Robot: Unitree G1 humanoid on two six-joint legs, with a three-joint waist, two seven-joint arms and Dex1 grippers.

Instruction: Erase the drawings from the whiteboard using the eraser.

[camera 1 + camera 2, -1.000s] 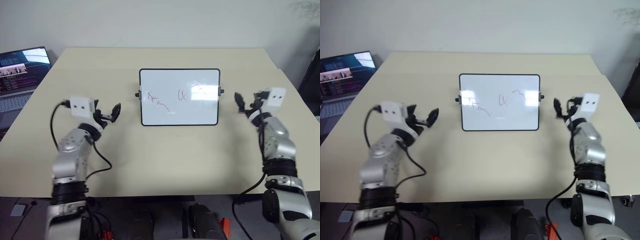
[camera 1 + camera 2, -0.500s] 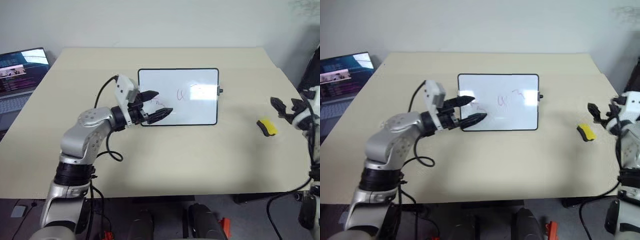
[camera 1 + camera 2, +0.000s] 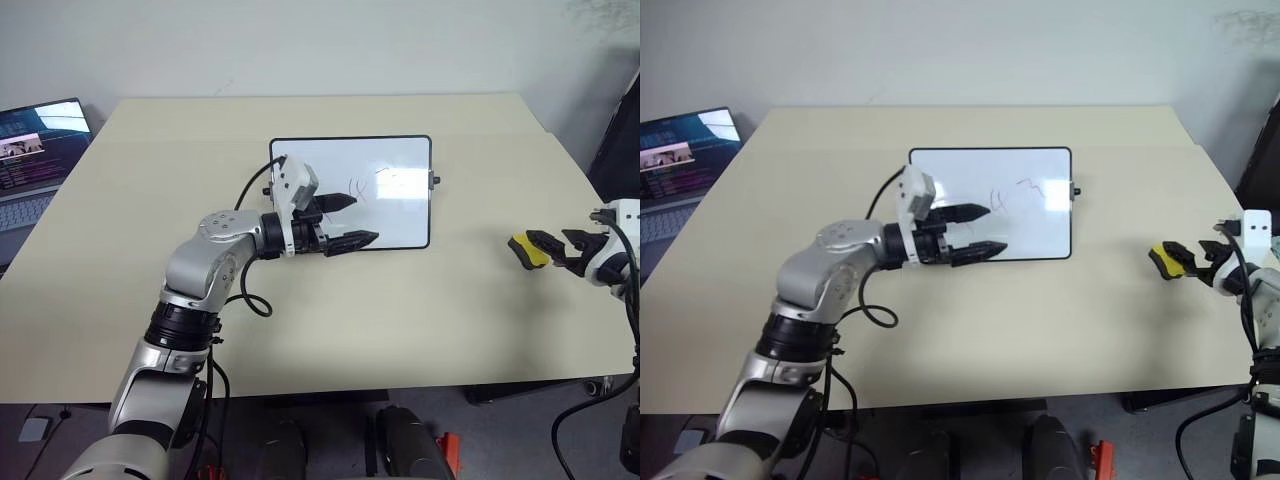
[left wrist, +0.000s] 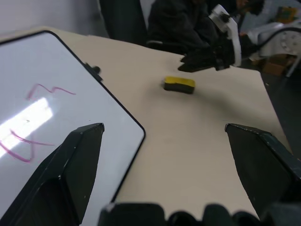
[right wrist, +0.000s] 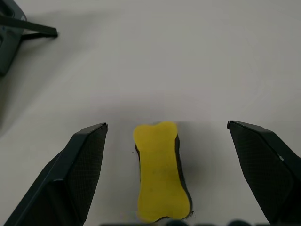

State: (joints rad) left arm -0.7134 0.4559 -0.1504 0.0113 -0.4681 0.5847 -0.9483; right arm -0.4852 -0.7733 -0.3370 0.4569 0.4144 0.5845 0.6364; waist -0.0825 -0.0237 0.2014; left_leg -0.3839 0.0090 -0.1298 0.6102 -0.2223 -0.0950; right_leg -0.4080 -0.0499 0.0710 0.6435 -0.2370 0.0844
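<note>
my right gripper (image 5: 164, 188) stands wide open and empty, the eraser (image 5: 161, 176) lying between its fingers.

my right wrist view shows the eraser flat on the table (image 3: 400, 300), touching neither finger; the head views place it well right of the whiteboard (image 3: 400, 165). my left gripper (image 3: 350, 222), open and empty, points sideways over the whiteboard's lower edge, partly covering the red drawings (image 3: 358, 187). a laptop (image 3: 35, 140) sits far left of the whiteboard.

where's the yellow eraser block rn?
The yellow eraser block lies on the beige table, right of the black-framed whiteboard, just in front of the open right gripper.
</note>
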